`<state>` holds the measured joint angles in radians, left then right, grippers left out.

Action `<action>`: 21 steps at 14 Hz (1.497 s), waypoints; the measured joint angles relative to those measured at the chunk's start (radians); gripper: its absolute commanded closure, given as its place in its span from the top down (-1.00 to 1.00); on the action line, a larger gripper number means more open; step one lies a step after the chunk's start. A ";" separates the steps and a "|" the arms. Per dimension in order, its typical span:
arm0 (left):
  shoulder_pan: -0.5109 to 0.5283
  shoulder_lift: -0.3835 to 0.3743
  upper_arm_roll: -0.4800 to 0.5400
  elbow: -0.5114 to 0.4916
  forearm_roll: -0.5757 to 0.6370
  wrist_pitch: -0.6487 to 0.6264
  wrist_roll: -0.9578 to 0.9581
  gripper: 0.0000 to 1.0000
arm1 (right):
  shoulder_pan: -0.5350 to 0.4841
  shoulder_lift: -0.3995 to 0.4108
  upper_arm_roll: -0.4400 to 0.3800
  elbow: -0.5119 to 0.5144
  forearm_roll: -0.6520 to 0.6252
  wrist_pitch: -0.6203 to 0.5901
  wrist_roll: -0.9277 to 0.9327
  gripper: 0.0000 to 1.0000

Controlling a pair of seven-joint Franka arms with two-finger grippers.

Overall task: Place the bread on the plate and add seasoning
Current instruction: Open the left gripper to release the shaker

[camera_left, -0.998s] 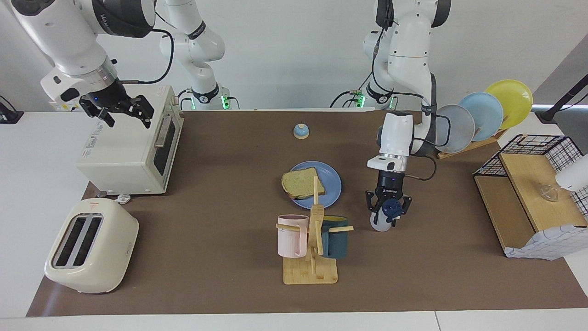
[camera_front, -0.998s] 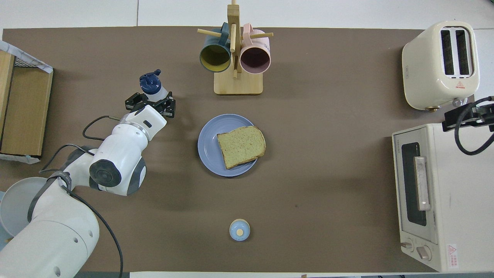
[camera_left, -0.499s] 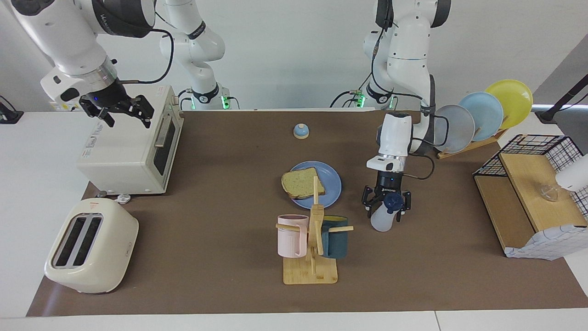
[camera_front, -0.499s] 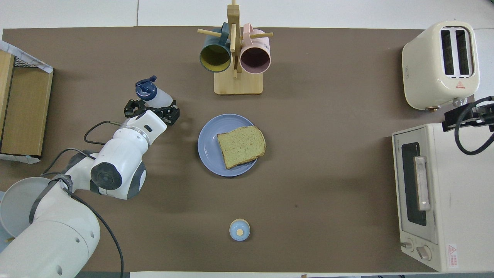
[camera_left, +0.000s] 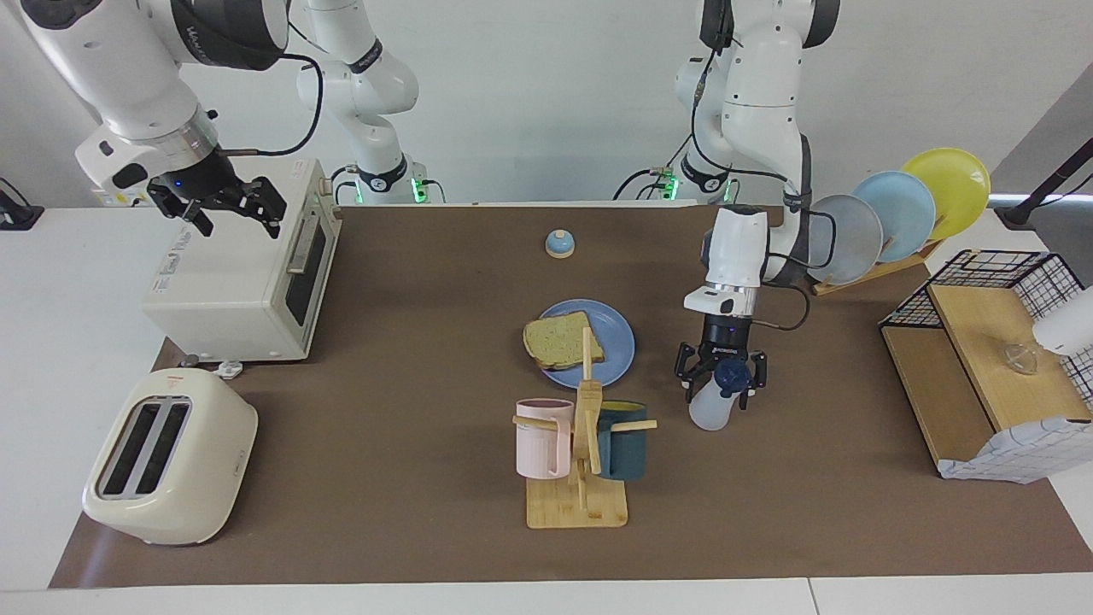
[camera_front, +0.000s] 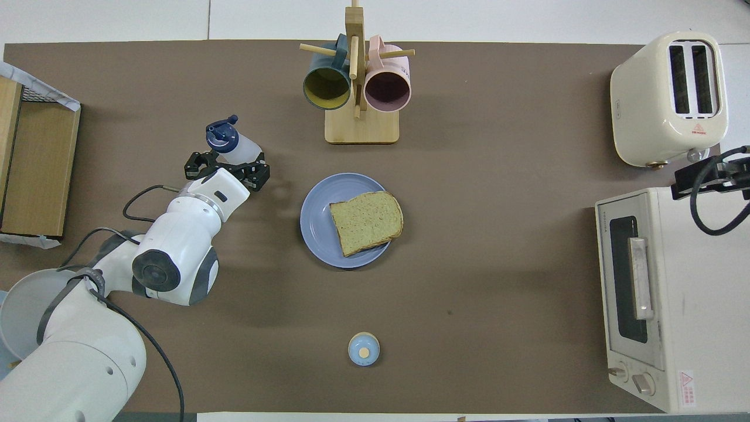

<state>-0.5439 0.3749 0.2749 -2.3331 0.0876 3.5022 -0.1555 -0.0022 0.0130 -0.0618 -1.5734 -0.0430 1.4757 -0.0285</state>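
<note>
Brown-covered table (camera_left: 410, 478): plate (camera_left: 616, 343), toaster (camera_left: 169, 456), bell (camera_left: 559, 244).

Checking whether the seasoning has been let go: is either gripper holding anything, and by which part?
Nothing is held. The left gripper is open around the seasoning bottle, which stands on the table; the right gripper is open over the oven.

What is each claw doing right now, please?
Left claw: open around the translucent white plastic seasoning bottle with the navy cap, not gripping it.
Right claw: open, empty, waiting over the white toaster oven.

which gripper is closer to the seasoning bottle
Left. The left gripper is right at the seasoning bottle, open around its body; the right gripper waits over the toaster oven.
</note>
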 measured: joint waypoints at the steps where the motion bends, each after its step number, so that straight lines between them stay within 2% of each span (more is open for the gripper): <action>1: 0.000 -0.014 0.000 -0.013 0.000 0.000 0.000 1.00 | 0.000 0.000 0.000 0.000 0.000 0.000 0.000 1.00; 7: 0.002 -0.134 0.003 -0.128 0.000 -0.007 0.000 1.00 | 0.000 0.000 0.000 0.000 0.000 0.000 0.000 1.00; 10: 0.001 -0.179 0.003 -0.139 0.000 -0.068 0.000 1.00 | 0.000 0.000 0.000 0.000 0.000 0.000 0.000 1.00; 18: -0.002 -0.463 -0.006 -0.129 0.001 -0.492 0.002 1.00 | 0.000 0.000 0.000 0.000 0.000 0.000 0.000 1.00; 21: -0.002 -0.538 -0.021 -0.071 0.001 -0.696 0.003 1.00 | 0.000 0.000 0.000 0.000 0.000 0.000 0.000 1.00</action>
<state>-0.5457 -0.1632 0.2536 -2.4044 0.0883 2.8058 -0.1526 -0.0022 0.0130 -0.0618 -1.5734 -0.0430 1.4757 -0.0285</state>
